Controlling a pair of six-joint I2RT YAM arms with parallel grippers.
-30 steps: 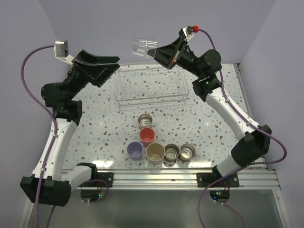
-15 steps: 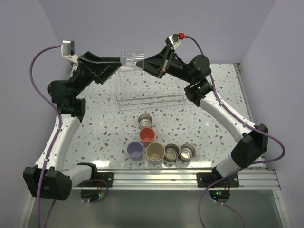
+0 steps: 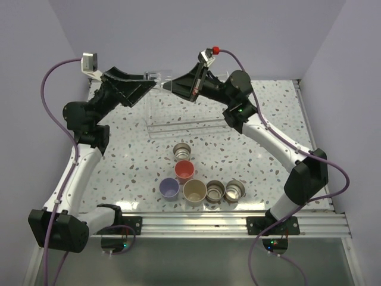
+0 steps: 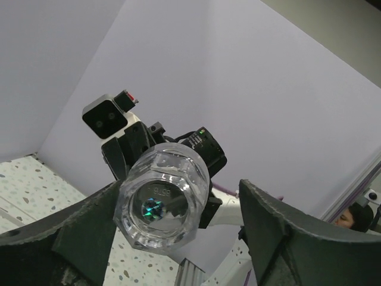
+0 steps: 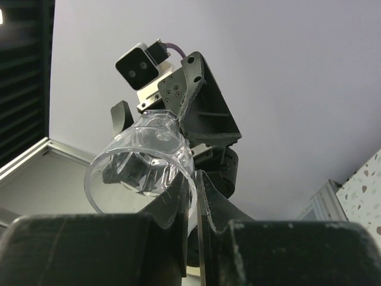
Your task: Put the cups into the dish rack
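My right gripper (image 3: 168, 87) is shut on the rim of the tiny clear cup (image 3: 156, 75) and holds it in the air above the back left corner of the clear wire dish rack (image 3: 190, 111). In the right wrist view the fingers (image 5: 196, 185) pinch the cup wall (image 5: 140, 167). My left gripper (image 3: 149, 82) is open, with the cup's base (image 4: 162, 199) between its fingers (image 4: 262, 208), close to the left one. On the table stand a steel cup (image 3: 183, 151), the coral-red cup (image 3: 185, 170), the lavender cup (image 3: 169, 189), the beige cup (image 3: 194, 191) and two more steel cups (image 3: 215, 190).
The rack stands at the back middle of the speckled table (image 3: 119, 161). The six cups cluster in front of it, near the metal rail (image 3: 196, 223) at the front edge. Purple walls close the back and sides.
My right arm has carried the clear cup left and down, from above the rack's middle to between the left gripper's fingers. The left gripper has shifted slightly towards it.
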